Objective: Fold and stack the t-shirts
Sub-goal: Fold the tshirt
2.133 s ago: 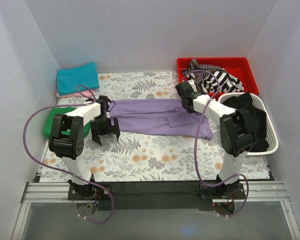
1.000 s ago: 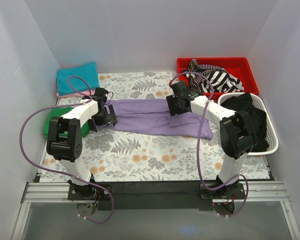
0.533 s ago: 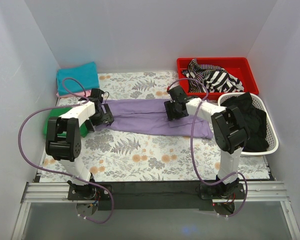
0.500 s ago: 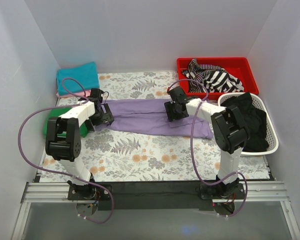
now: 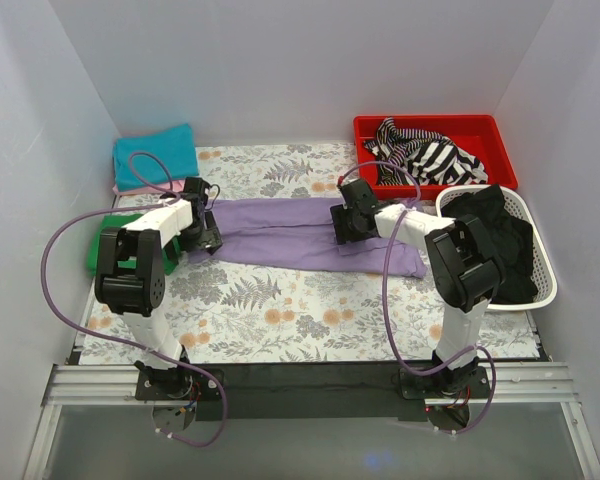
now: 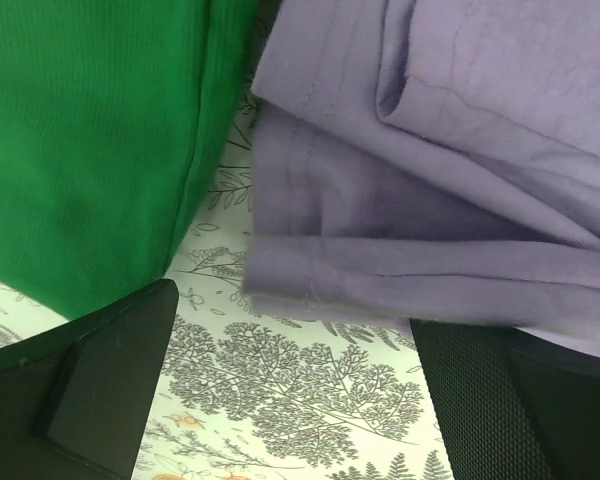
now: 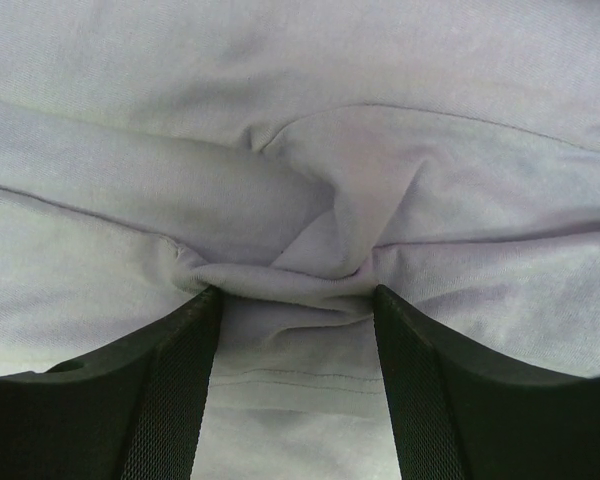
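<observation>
The lavender t-shirt [image 5: 280, 232] lies in a long band across the middle of the floral worktop [image 5: 300, 310], running from its 9 o'clock side toward 3 o'clock, folded lengthwise with the layers rumpled.

My left end effector [image 5: 204, 238] sits low at the shirt's 9 o'clock end. In the left wrist view its fingers [image 6: 110, 380] are spread as wide as they go, one on either side of the hemmed corner of the lavender cloth [image 6: 430, 200]. They grip nothing. The green t-shirt [image 6: 80, 130], folded, lies just beside that corner at its 9 o'clock.

My right end effector [image 5: 342, 222] is down on the shirt right of its middle. In the right wrist view the fingers [image 7: 170, 390] stand apart on the cloth [image 7: 300, 100], and a puckered ridge of lavender fabric is bunched between them. They have not pressed together on it.

The folded teal t-shirt [image 5: 155, 155] lies at the worktop's 10 o'clock corner, with a sliver of pink [image 5: 130, 188] showing under its near edge. A red bin [image 5: 480, 125] at 1 o'clock holds a black-and-white striped garment [image 5: 430, 155]. A white basket [image 5: 545, 280] at 3 o'clock is full of dark clothes [image 5: 495, 230].
</observation>
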